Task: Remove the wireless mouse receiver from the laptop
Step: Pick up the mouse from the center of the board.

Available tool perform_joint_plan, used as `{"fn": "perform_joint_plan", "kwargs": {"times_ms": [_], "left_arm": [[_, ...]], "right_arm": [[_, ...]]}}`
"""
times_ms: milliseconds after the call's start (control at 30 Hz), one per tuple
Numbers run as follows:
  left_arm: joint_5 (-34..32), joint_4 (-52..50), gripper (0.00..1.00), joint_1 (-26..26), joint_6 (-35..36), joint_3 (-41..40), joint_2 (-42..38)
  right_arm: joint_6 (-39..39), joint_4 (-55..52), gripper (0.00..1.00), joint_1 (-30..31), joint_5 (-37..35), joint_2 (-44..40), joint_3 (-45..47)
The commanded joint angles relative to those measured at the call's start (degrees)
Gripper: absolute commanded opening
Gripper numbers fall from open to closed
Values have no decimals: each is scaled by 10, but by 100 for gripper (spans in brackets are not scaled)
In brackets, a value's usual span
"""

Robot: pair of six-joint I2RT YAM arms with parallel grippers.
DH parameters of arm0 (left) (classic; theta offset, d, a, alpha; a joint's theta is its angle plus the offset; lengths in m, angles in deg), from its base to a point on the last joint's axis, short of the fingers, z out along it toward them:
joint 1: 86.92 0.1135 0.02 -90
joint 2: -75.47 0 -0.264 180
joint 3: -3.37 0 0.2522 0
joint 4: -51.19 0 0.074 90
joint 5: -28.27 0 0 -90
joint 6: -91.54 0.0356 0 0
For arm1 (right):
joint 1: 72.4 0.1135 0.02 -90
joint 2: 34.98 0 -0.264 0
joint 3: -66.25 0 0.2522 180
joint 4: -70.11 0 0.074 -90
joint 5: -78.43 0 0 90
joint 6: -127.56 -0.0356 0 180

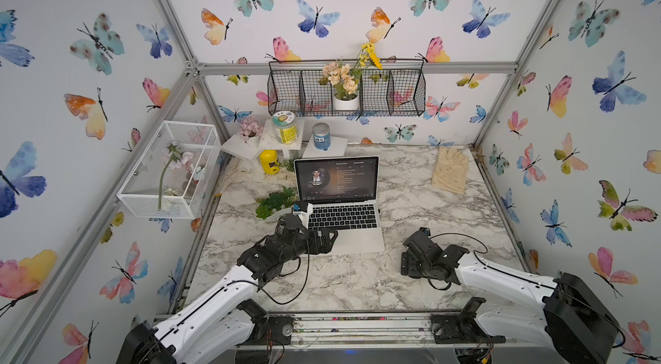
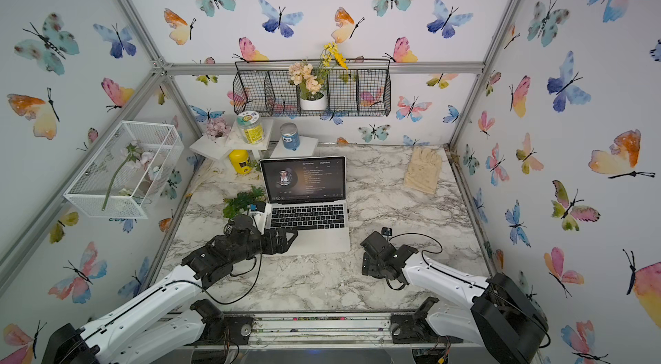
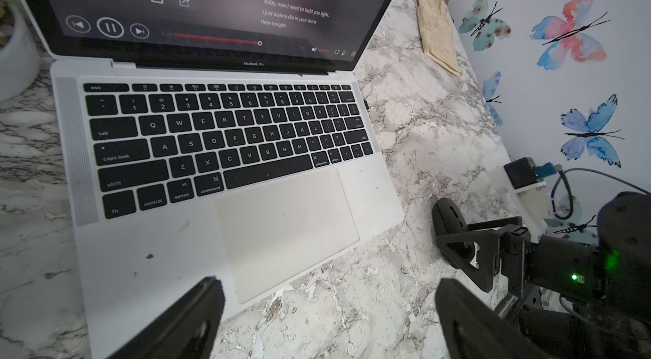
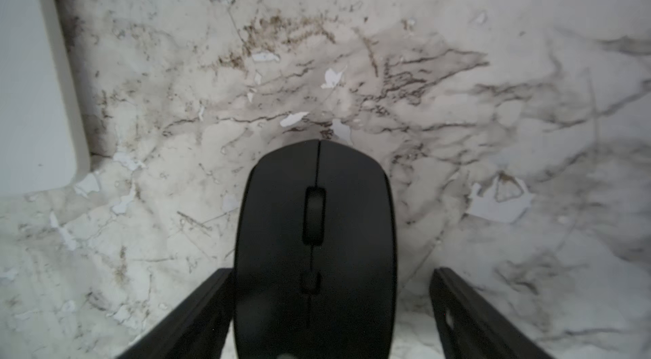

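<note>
I have the laptop [image 1: 345, 226] sitting open near the middle of the marble surface [image 1: 357, 283], its dark screen showing a round portrait and lines of text. The wireless mouse receiver [image 3: 366, 105] is a tiny black stub sticking out of the laptop's right edge, level with the upper key rows and close to the hinge end. It is seated in the port, and neither arm touches it. My left gripper [image 3: 327, 318] hangs over the front left part of the laptop with its jaws spread wide and nothing between them. In its wrist view one finger sits above the palm rest and the other above the bare marble past the front edge. My right gripper [image 4: 327, 315] is low on the surface to the right of the laptop, straddling the black mouse [image 4: 313, 234]. Its jaws are apart: one finger [image 4: 197, 311] lies against the mouse's side, while I see a clear strip of marble between the mouse and the opposite finger, so it is not clamped. The mouse rests flat on the surface, near the laptop's front right corner but apart from it. A pale glove [image 1: 450, 169] lies at the far right of the surface, well away from both arms.
</note>
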Motion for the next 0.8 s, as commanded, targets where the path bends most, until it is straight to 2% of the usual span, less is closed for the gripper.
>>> {"fn": "perform_joint_plan", "kwargs": {"times_ms": [0,200,300,367,433,500,567,633,700,767], "left_arm": [[-4,15,99,-3,8,-1,0],[-4,14,99,-3,22,3,16],[3,20,99,-2,37,12,21],[32,41,99,10,50,20,28],[110,77,99,37,71,33,46],[195,109,99,62,92,56,75],[275,129,99,74,117,92,114],[371,110,100,75,183,149,157],[387,70,100,76,235,193,172],[371,38,99,90,269,214,161]], "right_arm": [[-19,-1,81,6,-6,19,2],[-12,-2,52,13,-10,60,-30],[-6,-31,49,21,-12,45,-69],[21,-35,48,23,11,15,-107],[64,0,48,23,64,-14,-147],[102,34,48,21,149,-18,-185],[145,56,48,20,239,2,-221],[182,54,49,19,343,42,-266],[207,63,49,18,417,75,-297],[224,69,49,7,470,97,-315]]}}
